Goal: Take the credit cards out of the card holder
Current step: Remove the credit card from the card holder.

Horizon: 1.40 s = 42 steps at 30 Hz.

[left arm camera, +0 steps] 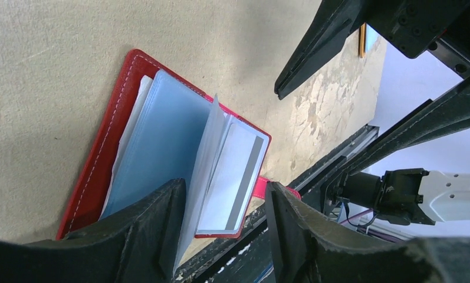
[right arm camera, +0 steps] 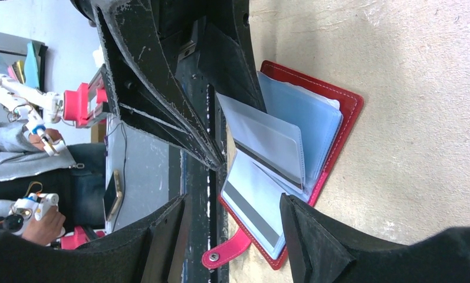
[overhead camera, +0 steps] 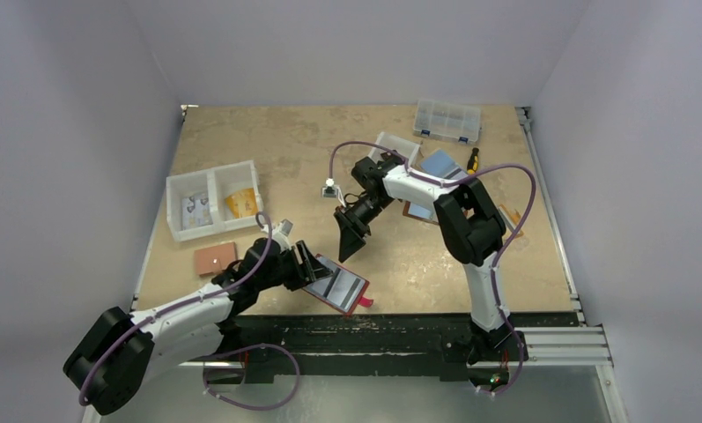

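The card holder [overhead camera: 338, 287] is laid open at the near edge, under the left gripper [overhead camera: 316, 267], jaws apart. The right gripper [overhead camera: 354, 242], likewise open, should be lowered squarely onto the striped card's [left arm camera: 231, 170] free edge.

A robotics lab is indicated: a tan worktop [overhead camera: 329, 141] is boxed in by plain white walls [overhead camera: 65, 132] and edged with metal rails [overhead camera: 558, 339]. A left arm [overhead camera: 180, 308] and a right arm [overhead camera: 470, 229] are bolted at its near edge and trailed by purple cables [overhead camera: 347, 144]. A white bin [overhead camera: 213, 198] and a clear compartment box [overhead camera: 447, 120] are set out on it. Beyond the near edge, a person in grey [right arm camera: 26, 168] is seen in the right wrist view, hands on small white-and-red devices.
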Tool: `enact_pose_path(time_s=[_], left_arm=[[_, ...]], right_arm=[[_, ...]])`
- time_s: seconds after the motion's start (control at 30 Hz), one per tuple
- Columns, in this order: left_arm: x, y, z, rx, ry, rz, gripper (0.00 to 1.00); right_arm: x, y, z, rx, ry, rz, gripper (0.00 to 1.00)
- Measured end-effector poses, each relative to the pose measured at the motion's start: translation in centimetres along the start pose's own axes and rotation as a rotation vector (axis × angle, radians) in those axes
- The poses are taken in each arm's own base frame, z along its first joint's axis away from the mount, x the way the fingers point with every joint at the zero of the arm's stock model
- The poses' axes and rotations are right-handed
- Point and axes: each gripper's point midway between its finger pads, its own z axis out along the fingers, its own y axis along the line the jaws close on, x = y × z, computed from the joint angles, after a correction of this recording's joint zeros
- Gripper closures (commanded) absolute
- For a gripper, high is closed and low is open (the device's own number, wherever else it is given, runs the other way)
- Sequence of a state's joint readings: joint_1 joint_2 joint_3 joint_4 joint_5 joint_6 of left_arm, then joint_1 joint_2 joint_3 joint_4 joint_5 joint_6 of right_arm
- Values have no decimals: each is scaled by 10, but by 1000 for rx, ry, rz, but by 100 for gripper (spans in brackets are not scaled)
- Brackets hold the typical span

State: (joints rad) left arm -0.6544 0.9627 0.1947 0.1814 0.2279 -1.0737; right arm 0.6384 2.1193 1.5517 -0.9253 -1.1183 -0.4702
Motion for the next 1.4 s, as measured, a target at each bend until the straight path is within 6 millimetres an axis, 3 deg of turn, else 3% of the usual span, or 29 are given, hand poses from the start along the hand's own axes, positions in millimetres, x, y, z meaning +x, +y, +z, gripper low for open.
enact_pose_path(time_s=[0.17, 0.2, 0.27, 0.33, 0.47, 0.6, 0.87, 1.2, 1.4], left_arm=[[1, 2, 1, -6, 5, 3, 57], [2, 4, 2, -13, 10, 2, 63], [5, 9, 4, -33, 26, 1, 91], [8, 14, 5, -52, 39, -5, 100], [7, 11, 7, -47, 45, 1, 100], [-3, -2, 5, -11, 5, -15, 100], [-40, -45, -6, 165, -179, -75, 100], [-68, -68, -19, 261, -322, -55, 100], [-71, -73, -16, 286, -338, -51, 100]], right_arm=[[2, 0, 1, -2, 3, 4, 35], [3, 0, 1, -2, 4, 5, 35], [5, -1, 1, -3, 6, 7, 35], [8, -1, 2, -4, 9, 11, 35], [12, 4, -1, 3, 13, -8, 36], [8, 22, -9, 13, -6, -72, 38], [-5, 58, -25, 23, -108, -104, 41], [0, 32, -31, 11, -259, 242, 47], [-12, 40, -32, -87, -313, 334, 48]])
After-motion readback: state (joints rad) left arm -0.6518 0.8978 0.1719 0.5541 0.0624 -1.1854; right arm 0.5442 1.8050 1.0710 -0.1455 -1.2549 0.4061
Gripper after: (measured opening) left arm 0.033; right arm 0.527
